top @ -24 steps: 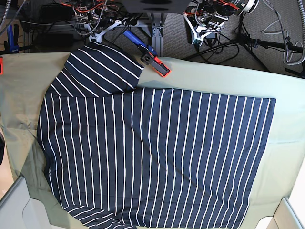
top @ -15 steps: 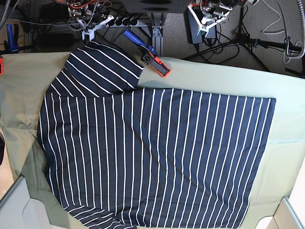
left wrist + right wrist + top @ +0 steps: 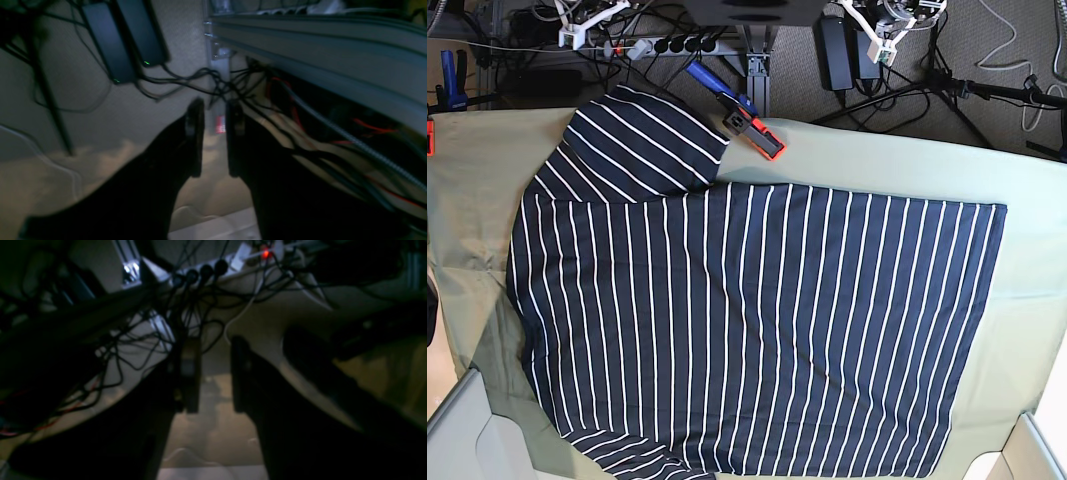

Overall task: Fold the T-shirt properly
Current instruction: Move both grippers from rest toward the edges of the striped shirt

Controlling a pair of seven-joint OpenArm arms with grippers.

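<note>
The T-shirt (image 3: pixel 747 320), dark navy with thin white stripes, lies spread flat over most of the table in the base view. One sleeve (image 3: pixel 642 140) is folded over at the back left; the other sleeve (image 3: pixel 627 455) reaches the front edge. Both arms are drawn back beyond the table's far edge, well clear of the shirt. My left gripper (image 3: pixel 882 35) (image 3: pixel 215 105) hangs over the floor, open, with nothing between its fingers. Over the cables, my right gripper (image 3: pixel 577 25) (image 3: pixel 213 341) is also open and empty.
A pale green cloth (image 3: pixel 1027 250) covers the table under the shirt. A blue and orange clamp (image 3: pixel 745 115) sits at the back edge, another blue clamp (image 3: pixel 447 80) at the far left. Grey bins (image 3: pixel 457 430) (image 3: pixel 1039 450) stand at the front corners. Cables and a power strip (image 3: pixel 652 45) lie behind.
Both arms have drawn further back toward the top of the base view, away from the table. The shirt has not moved.
</note>
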